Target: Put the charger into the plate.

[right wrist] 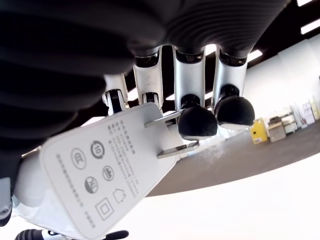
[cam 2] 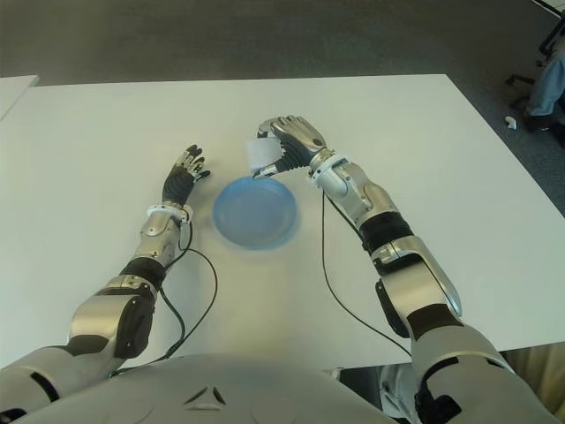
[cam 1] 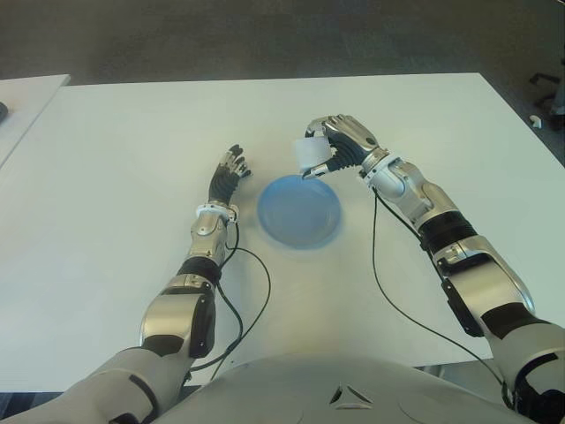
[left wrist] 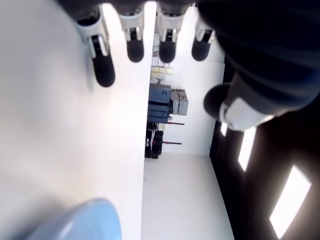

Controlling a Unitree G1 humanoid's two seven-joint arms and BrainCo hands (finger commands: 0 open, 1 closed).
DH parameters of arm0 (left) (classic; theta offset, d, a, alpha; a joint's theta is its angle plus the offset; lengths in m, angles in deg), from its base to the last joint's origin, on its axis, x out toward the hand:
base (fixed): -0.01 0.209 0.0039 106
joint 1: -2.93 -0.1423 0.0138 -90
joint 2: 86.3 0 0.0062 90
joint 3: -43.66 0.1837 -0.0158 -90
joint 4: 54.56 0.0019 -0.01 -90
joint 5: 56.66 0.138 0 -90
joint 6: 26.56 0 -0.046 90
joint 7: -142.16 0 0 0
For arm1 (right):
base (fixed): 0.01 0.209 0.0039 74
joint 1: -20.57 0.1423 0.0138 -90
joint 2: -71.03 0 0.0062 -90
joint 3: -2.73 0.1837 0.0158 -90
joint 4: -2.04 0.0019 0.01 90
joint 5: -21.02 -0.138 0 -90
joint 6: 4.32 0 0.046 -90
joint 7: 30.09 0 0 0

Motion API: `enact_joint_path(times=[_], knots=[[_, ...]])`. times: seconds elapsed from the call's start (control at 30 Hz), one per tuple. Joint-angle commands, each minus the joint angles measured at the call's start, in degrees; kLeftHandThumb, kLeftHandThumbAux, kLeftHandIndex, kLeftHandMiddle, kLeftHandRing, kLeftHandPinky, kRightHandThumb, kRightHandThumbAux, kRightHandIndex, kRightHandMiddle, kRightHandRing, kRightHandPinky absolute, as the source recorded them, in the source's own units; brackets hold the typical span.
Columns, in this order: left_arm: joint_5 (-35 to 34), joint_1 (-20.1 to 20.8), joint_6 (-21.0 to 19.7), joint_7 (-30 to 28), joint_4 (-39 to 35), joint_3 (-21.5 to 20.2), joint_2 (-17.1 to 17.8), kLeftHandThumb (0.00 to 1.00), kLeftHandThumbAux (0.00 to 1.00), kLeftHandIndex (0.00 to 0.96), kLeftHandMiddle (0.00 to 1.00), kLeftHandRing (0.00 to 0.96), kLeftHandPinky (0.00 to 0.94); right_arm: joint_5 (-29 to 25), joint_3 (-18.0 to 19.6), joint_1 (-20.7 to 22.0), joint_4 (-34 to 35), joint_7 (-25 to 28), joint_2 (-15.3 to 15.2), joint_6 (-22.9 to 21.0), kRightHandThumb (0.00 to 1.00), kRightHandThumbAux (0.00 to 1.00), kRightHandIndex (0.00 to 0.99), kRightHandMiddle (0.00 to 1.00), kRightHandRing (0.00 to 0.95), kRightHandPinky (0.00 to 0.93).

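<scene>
A wide white worktop (cam 1: pixel 115 177) fills the scene, with dark grey carpet beyond its far edge and the corner of a second white table (cam 1: pixel 26 88) off to the robot's left. At the far right, parts of an office chair (cam 2: pixel 546 79) stand on the carpet.

The left hand (cam 1: pixel 228 177) shows just left of the plate, above the worktop; its own wrist view shows the dark fingertips (left wrist: pixel 135 50) spread and relaxed, holding nothing. Black cables (cam 1: pixel 252 291) trail from both forearms across the white surface.

The plate (cam 1: pixel 298 212) is round, shallow and light blue, and sits near the middle of the worktop with nothing inside it.

The charger (cam 1: pixel 310 154) is a small white block with rounded edges and two flat metal prongs (right wrist: pixel 172 134) sticking from one end. It is gripped in the right hand (cam 1: pixel 340 146), above the plate's far rim and off the worktop. The right wrist view shows the fingers (right wrist: pixel 197 120) curled round it, two dark fingertips lying against the prongs. One face of the charger carries grey printing: lines of small text, too fine to read, and below them a cluster of round certification marks, a house symbol and a double square.
</scene>
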Motion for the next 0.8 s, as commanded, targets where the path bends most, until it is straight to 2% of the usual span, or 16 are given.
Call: enact_joint_path(times=[0.03,0.17,0.3,0.37,0.4,0.43,0.47,0.5,0.6,0.7,0.8], knots=[[1.29,-1.10,0.33,2.03,1.51,0.50,-0.33,0.001,0.557,0.000,0.000,0.000,0.000,-0.83,-0.47,-0.59,-1.26,-0.30,1.99,0.72,0.748,0.707,0.441,0.861,0.856,0.839],[1.54,-1.03,0.75,2.41,1.72,0.56,-0.35,0.002,0.558,0.000,0.000,0.000,0.000,-1.27,-0.48,-1.03,-1.81,-0.49,2.69,1.01,0.748,0.707,0.441,0.857,0.856,0.838],[1.61,-0.85,1.02,1.92,1.97,0.57,-0.21,0.001,0.551,0.000,0.000,0.000,0.000,-5.33,0.25,-1.66,-4.40,2.00,4.48,3.76,0.748,0.707,0.441,0.849,0.848,0.829],[1.62,-0.81,1.20,1.52,2.10,0.62,-0.09,0.000,0.545,0.000,0.000,0.000,0.000,-6.76,0.00,-1.39,-5.53,3.60,4.45,6.03,0.742,0.705,0.438,0.802,0.790,0.751],[1.62,-0.78,1.28,1.38,2.17,0.64,-0.04,0.000,0.542,0.000,0.000,0.000,0.000,-7.19,-0.20,-1.22,-6.01,4.26,4.35,7.01,0.694,0.593,0.387,0.670,0.643,0.607],[1.63,-0.77,1.35,1.29,2.23,0.66,0.00,0.000,0.541,0.000,0.000,0.000,0.000,-7.41,-0.46,-1.01,-6.39,4.95,4.17,7.86,0.676,0.554,0.369,0.623,0.590,0.555],[1.63,-0.75,1.41,1.24,2.29,0.68,0.02,0.000,0.539,0.000,0.000,0.000,0.000,-7.57,-0.59,-0.84,-6.72,5.43,4.06,8.49,0.614,0.461,0.312,0.498,0.455,0.423],[1.64,-0.74,1.46,1.17,2.37,0.70,0.06,0.000,0.539,0.000,0.000,0.000,0.000,-7.45,-0.80,-0.98,-6.21,6.07,3.47,9.38,0.574,0.402,0.275,0.418,0.368,0.337],[1.68,-0.72,1.55,1.06,2.54,0.80,0.17,0.000,0.539,0.000,0.000,0.000,0.000,-6.88,-0.93,-1.87,-4.48,7.13,1.97,10.90,0.504,0.298,0.134,0.194,0.148,0.131],[1.78,-0.58,1.51,1.06,2.97,0.98,0.33,0.000,0.541,0.000,0.000,0.000,0.000,-5.86,-0.77,-3.21,-2.04,7.83,0.23,10.86,0.465,0.208,0.044,0.063,0.048,0.042],[1.64,-0.41,1.07,1.05,3.21,1.08,0.42,0.000,0.546,0.000,0.000,0.000,0.000,-5.10,-0.89,-3.15,-1.22,8.33,-0.28,9.82,0.435,0.161,0.014,0.020,0.015,0.013]])
